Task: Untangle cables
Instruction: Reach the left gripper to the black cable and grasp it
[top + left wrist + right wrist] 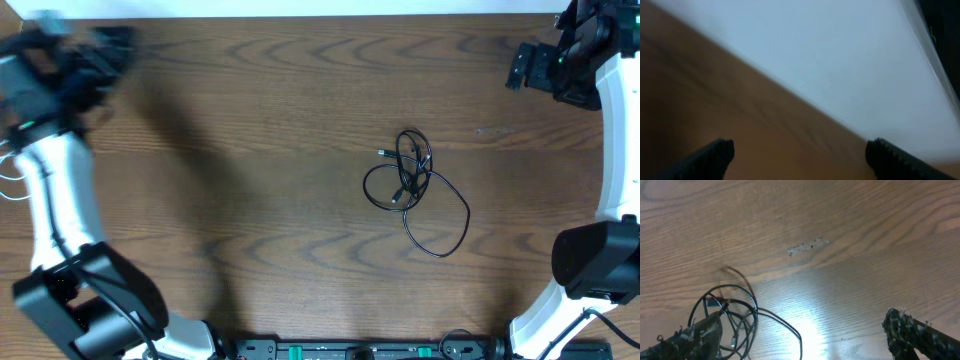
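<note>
A tangle of thin black cables (412,178) lies on the wood table right of centre, with a knotted bunch at the top and one long loop trailing to the lower right. A thin white cable shows at the left edge. The tangle also shows at the lower left of the right wrist view (735,320). My right gripper (802,332) is open and empty, raised over the table's far right corner (528,66), well away from the cables. My left gripper (800,155) is open and empty, blurred, high at the far left corner (105,45).
The table's far edge meets a white wall (300,8). A small pale scuff (807,246) marks the wood near the cables. A thin white wire (10,175) lies on the table by the left arm at the left edge. The arm bases stand along the front edge.
</note>
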